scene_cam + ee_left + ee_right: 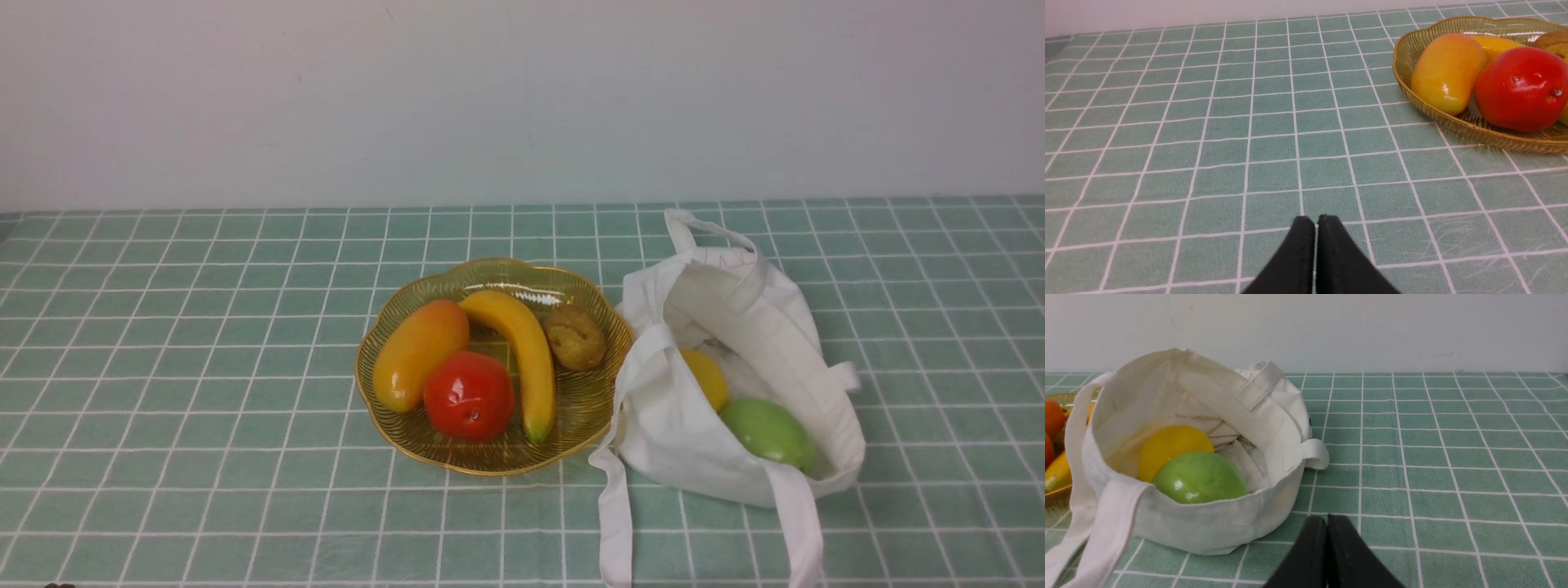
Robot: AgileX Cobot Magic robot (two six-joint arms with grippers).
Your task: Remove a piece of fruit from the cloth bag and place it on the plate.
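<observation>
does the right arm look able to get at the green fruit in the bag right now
Probably yes: the green fruit lies exposed at the bag's open mouth, nothing covering it. The right pincer is shut and would need to open first.

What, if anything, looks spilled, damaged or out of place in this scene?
Nothing stands out. The red fruit lies on the plate; the cloth bag sits slumped and open beside it, holding a yellow fruit and a green fruit.

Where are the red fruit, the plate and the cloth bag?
red fruit (469, 396), front view, its glossy middle
plate (490, 274), front view, far rim
cloth bag (678, 441), front view, near side wall
</observation>
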